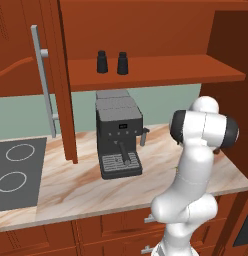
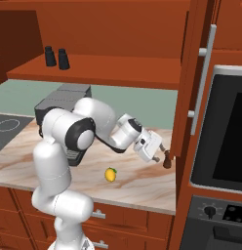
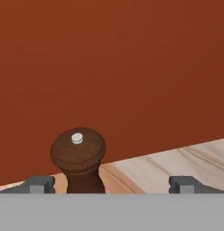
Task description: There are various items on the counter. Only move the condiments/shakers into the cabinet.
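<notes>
No readable text, labels, brands or nos. anywhere. Coffee machine (image 1: 119,135) front has a small dark display w/ a few pale marks, too small to read. Oven panel (image 2: 221,213) has a knob and a dotted pad, no legible signs. Stovetop (image 1: 16,170) carries plain ring marks only, no lettering.
</notes>
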